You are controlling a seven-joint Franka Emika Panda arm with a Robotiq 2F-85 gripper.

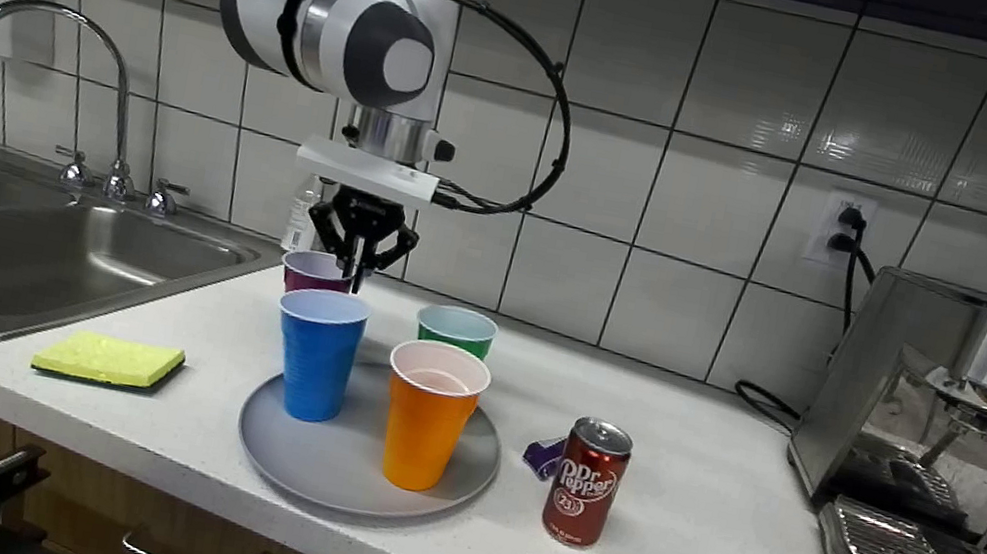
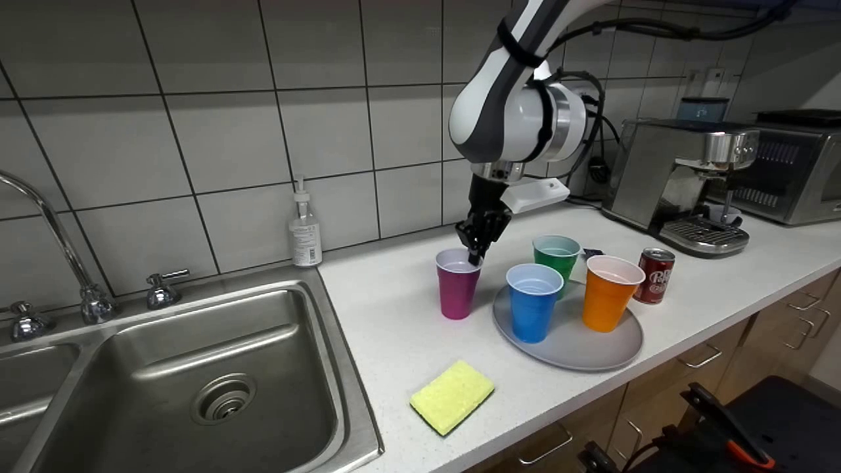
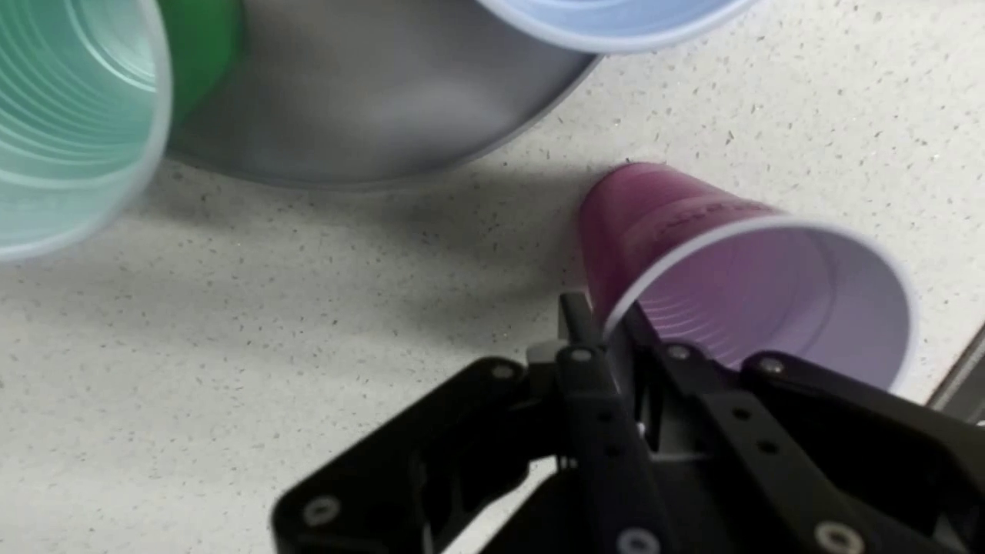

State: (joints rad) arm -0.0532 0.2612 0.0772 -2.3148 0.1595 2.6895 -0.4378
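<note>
One claw (image 3: 602, 309) pinching one purple cup (image 2: 458, 292), three other cups (image 2: 532, 312), one plate (image 2: 585, 351)

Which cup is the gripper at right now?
The purple cup: the gripper straddles its rim, while the blue cup, green cup and orange cup stand apart from it.

Left of centre, my gripper (image 1: 354, 274) meets the rim of the purple cup (image 1: 310, 278); lower centre, the gray plate (image 1: 338, 465) bears the blue cup (image 1: 317, 360) and orange cup (image 1: 425, 428).

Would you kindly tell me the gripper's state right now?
Gripper: fingers nearly together, one inside the magenta plastic cup, one outside; whether they grip it cannot be told.
</note>
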